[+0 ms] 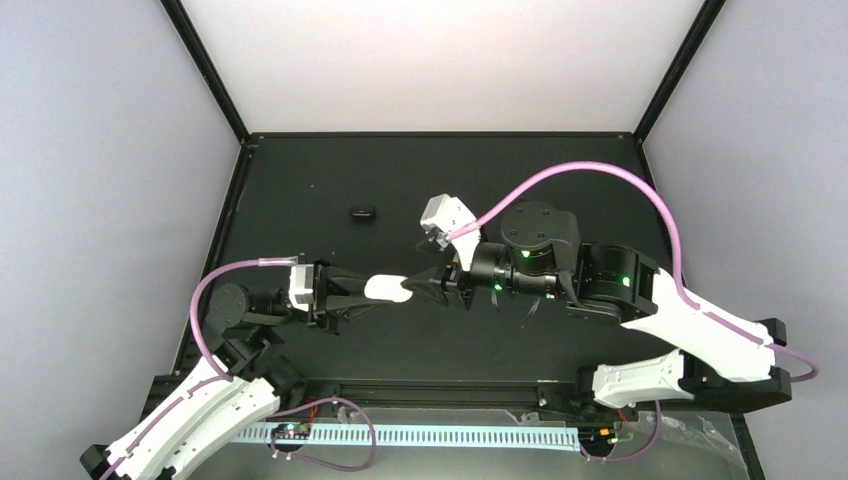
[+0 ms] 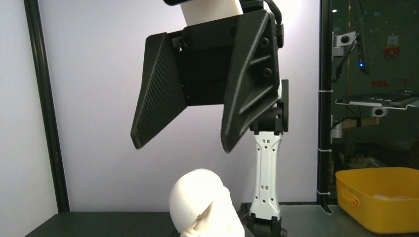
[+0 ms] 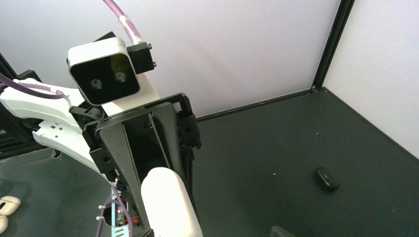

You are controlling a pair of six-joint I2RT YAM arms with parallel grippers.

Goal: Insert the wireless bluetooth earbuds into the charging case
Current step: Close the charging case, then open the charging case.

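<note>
The charging case (image 1: 392, 289) is a smooth white pill. My left gripper (image 1: 372, 290) is shut on it and holds it above the mat, pointing right. In the left wrist view the case (image 2: 205, 207) shows a slanted seam where the lid has parted slightly. My right gripper (image 1: 425, 282) faces the case's free end, open and empty. Its black fingers spread just beyond the case in the left wrist view (image 2: 185, 144). The right wrist view shows the case (image 3: 168, 202) between the left fingers (image 3: 116, 153). I cannot identify any earbuds. Two small pale blobs (image 3: 7, 203) sit at that view's left edge.
A small black oval object (image 1: 362, 212) lies on the black mat behind the grippers and also shows in the right wrist view (image 3: 327, 177). Black frame posts and pale walls close the back and sides. A yellow bin (image 2: 380, 197) stands beyond the table.
</note>
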